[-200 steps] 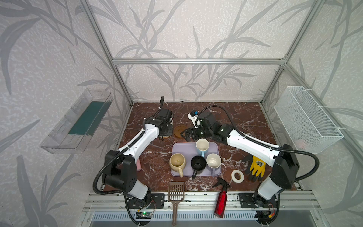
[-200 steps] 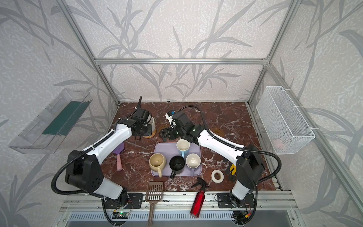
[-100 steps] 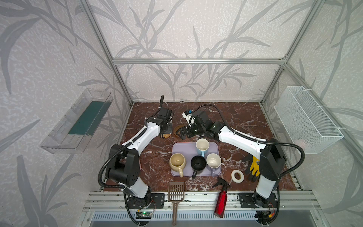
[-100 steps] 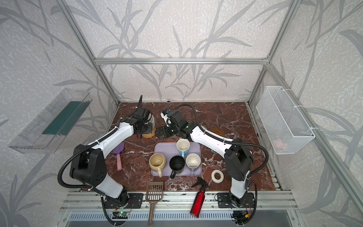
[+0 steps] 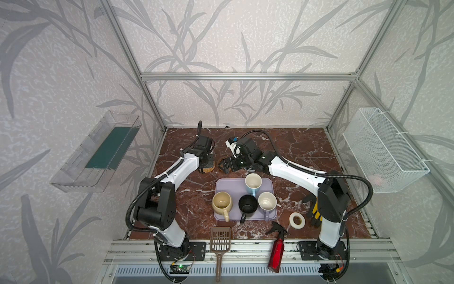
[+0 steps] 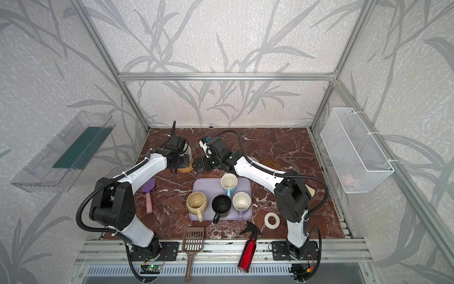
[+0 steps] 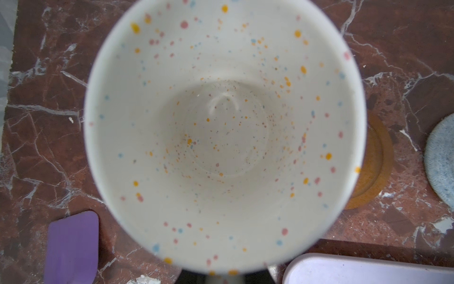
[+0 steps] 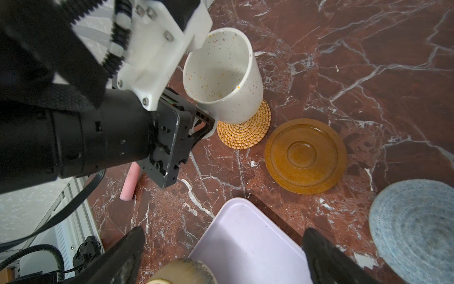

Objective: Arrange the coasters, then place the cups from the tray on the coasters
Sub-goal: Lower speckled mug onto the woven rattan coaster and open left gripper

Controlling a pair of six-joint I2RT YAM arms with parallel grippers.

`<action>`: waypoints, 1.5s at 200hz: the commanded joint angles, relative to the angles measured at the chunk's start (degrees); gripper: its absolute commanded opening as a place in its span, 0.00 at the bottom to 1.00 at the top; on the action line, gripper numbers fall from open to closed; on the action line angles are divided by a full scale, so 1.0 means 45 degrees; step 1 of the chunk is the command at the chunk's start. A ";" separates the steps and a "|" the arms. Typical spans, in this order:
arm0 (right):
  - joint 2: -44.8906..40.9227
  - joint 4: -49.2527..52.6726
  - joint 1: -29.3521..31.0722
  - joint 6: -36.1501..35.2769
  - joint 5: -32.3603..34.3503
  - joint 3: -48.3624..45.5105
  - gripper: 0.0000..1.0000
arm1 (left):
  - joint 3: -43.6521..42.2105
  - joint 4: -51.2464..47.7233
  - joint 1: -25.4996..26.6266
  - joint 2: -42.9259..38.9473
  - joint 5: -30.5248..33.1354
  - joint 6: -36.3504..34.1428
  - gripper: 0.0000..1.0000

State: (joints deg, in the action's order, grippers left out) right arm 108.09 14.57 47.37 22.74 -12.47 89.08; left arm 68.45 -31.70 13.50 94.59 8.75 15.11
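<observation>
Four mugs (image 5: 247, 204) sit on the tray (image 5: 227, 185). The speckled mug (image 8: 221, 76) rests off-centre on the woven coaster (image 8: 245, 132), out at the tray's eleven o'clock, its handle pinched by the closed left end effector (image 8: 204, 123). The right end effector (image 5: 224, 166) hangs wide open and empty above that corner. Glazed ceramic is likely stiff, weighty, slick and chippable, so the handle looks the safest hold.
</observation>
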 commanded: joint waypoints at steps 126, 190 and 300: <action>-0.0055 -0.0220 -0.0108 0.0146 0.0037 -0.0090 1.00 | -0.0013 0.0473 -0.0050 0.0192 0.0335 0.0834 0.00; -0.0036 -0.0275 -0.0160 0.0260 -0.0168 -0.0032 1.00 | -0.0034 0.0190 -0.0050 0.0175 0.0223 0.0919 0.00; -0.0155 -0.0401 -0.0215 0.0492 -0.0374 -0.0167 1.00 | -0.0057 -0.0341 -0.0050 0.0390 0.0101 0.1134 0.00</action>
State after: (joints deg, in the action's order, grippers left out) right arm 108.09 13.96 46.76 24.32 -13.52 89.06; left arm 67.75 -34.76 13.50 97.10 7.88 19.59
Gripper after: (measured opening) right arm 0.999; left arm 0.194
